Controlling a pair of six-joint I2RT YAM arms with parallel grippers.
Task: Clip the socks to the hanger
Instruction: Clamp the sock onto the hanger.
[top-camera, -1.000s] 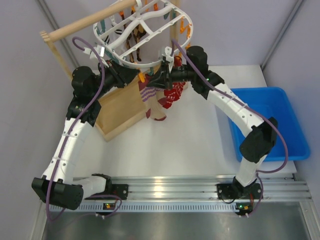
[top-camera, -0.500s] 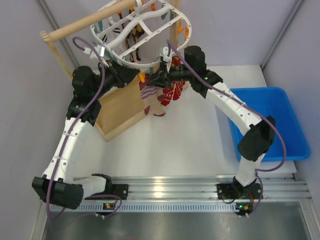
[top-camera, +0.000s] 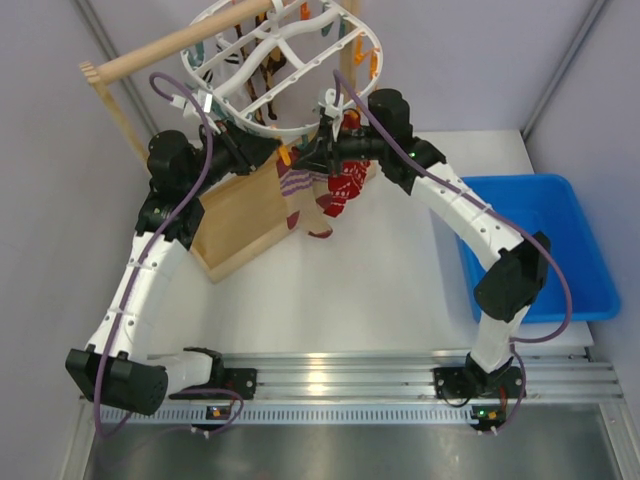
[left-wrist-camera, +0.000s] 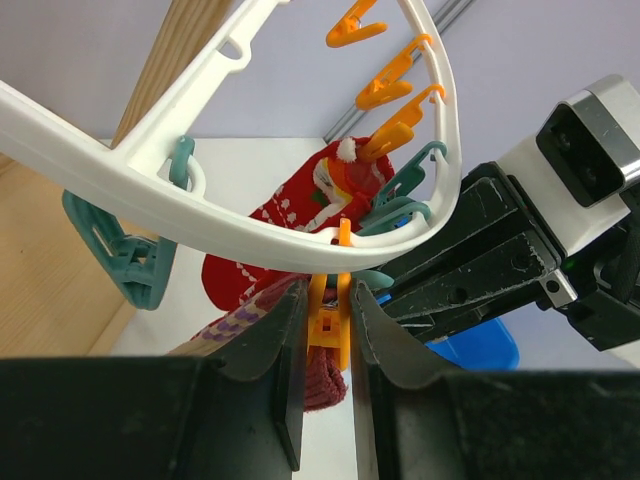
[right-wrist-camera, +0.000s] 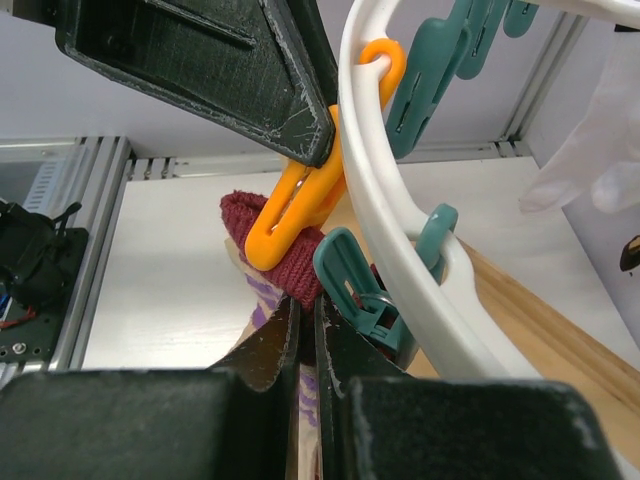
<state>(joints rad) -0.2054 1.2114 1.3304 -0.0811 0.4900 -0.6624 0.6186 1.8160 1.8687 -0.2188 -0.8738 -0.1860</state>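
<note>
Pinching orange clip (left-wrist-camera: 331, 322) shut-fingered with left gripper (left-wrist-camera: 327, 300) at near rim of hanger (left-wrist-camera: 120, 170), up by wooden rod (top-camera: 150, 55), just left of centre. Clamping striped sock (right-wrist-camera: 262, 225) by maroon cuff in right gripper (right-wrist-camera: 306, 335), touching that clip. Red sock (top-camera: 347, 185) dangling just right.

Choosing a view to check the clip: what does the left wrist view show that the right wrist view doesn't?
Only left wrist: both left fingers squeezing the orange clip, the red sock, a corner of the blue bin. Only right wrist: the right fingers pinching the striped sock by its cuff just below that clip, plus the rail. Both: the hanger, that clip, teal clips.
</note>
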